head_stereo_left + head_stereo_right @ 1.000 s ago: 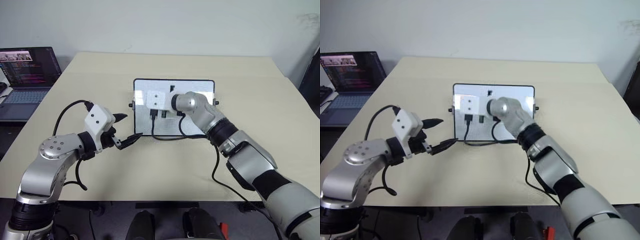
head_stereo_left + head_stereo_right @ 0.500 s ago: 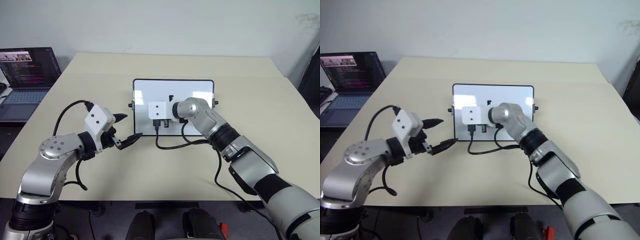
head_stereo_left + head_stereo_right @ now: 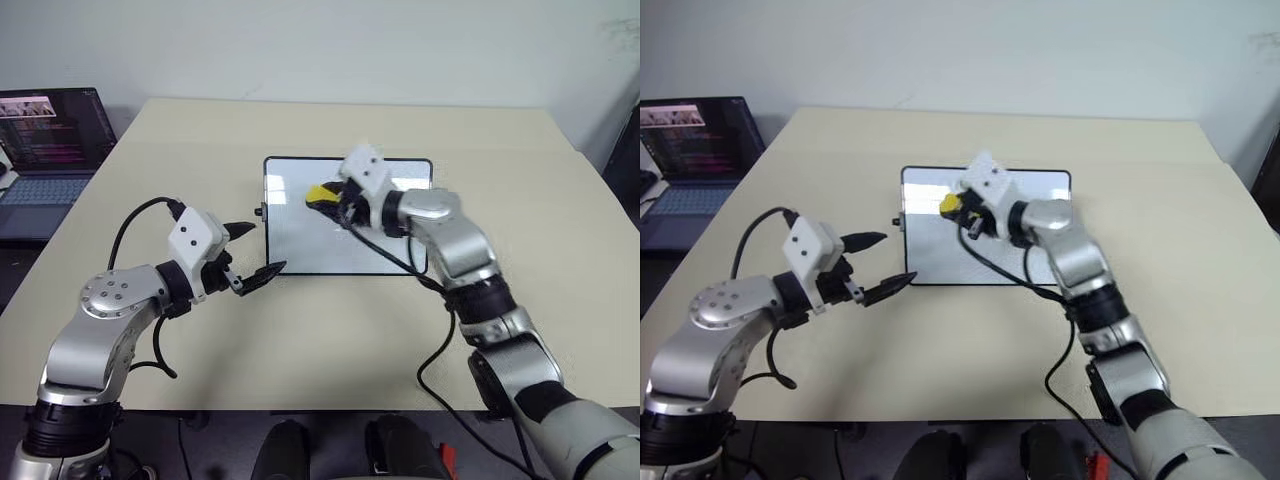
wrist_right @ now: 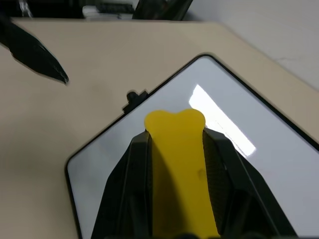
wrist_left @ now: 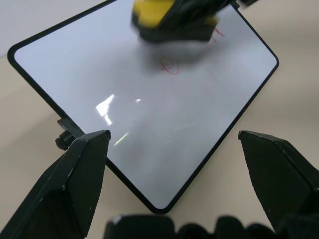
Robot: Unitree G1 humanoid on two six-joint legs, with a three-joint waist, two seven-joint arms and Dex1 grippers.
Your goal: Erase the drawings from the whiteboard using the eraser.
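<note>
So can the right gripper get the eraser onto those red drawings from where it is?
Probably yes. The right gripper holds the eraser just above the whiteboard, and nothing lies between it and the drawings.

One whiteboard (image 3: 300, 235), one yellow eraser (image 4: 178, 164) clamped between the right gripper's (image 3: 335, 200) fingers (image 4: 130, 189), two faint reddish drawings (image 5: 170, 66) beneath the right gripper, one laptop (image 3: 45, 150), one table (image 3: 560, 230). Two grippers: the left gripper (image 3: 252, 252) spread apart just beside the board's near corner.
</note>
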